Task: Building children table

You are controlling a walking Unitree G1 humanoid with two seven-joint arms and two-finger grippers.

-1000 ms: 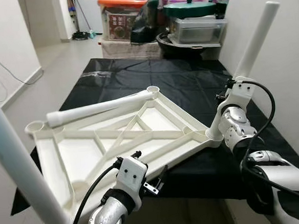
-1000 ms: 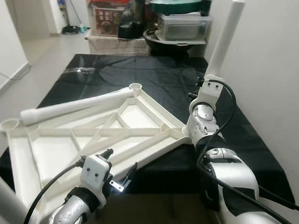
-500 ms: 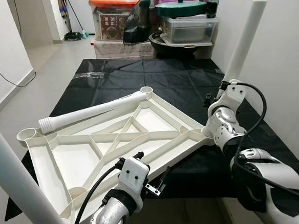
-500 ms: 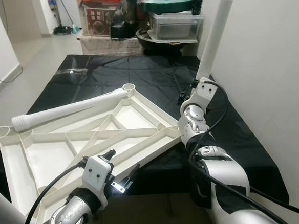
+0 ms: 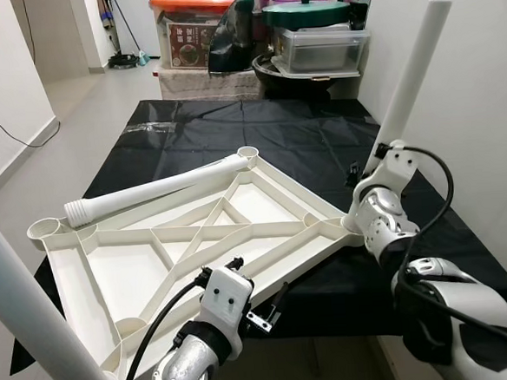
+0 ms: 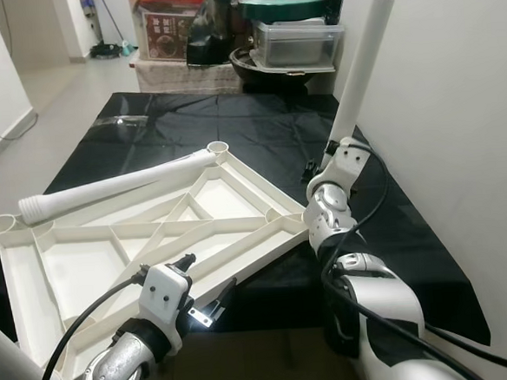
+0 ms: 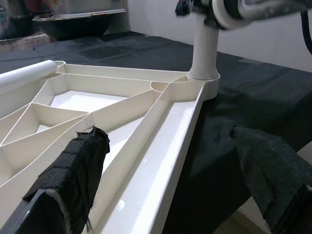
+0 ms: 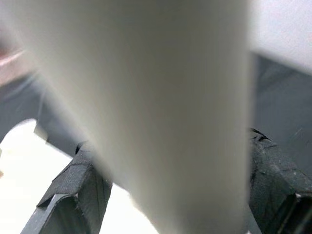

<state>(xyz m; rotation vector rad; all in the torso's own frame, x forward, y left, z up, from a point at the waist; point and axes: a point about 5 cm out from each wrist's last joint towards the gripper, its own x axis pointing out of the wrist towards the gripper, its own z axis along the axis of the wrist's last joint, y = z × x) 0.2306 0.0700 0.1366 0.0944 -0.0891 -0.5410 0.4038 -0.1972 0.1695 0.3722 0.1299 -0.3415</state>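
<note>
The white ribbed table top (image 5: 137, 268) lies upside down on a black cloth (image 5: 302, 143). At its right corner socket (image 7: 204, 78) a white leg (image 5: 414, 66) stands tilted, and my right gripper (image 5: 366, 178) is open around it low down. In the right wrist view that leg (image 8: 161, 97) runs between the black pads (image 8: 78, 195). A second leg (image 5: 26, 301) rises at the near left corner. A third leg (image 5: 158, 188) lies loose along the top's far left edge. My left gripper (image 7: 180, 185) hangs open by the top's near edge, holding nothing.
At the table's far end stand an orange-lidded box (image 5: 194, 29), a clear bin (image 5: 322, 50) with a green-lidded pot on it, and a black bag. A white wall (image 5: 491, 95) runs close along the right. Bare floor (image 5: 83, 124) lies to the left.
The whole picture has shifted a little with the camera. The right gripper is open around the tilted leg, and the left gripper stays open at the near edge.
</note>
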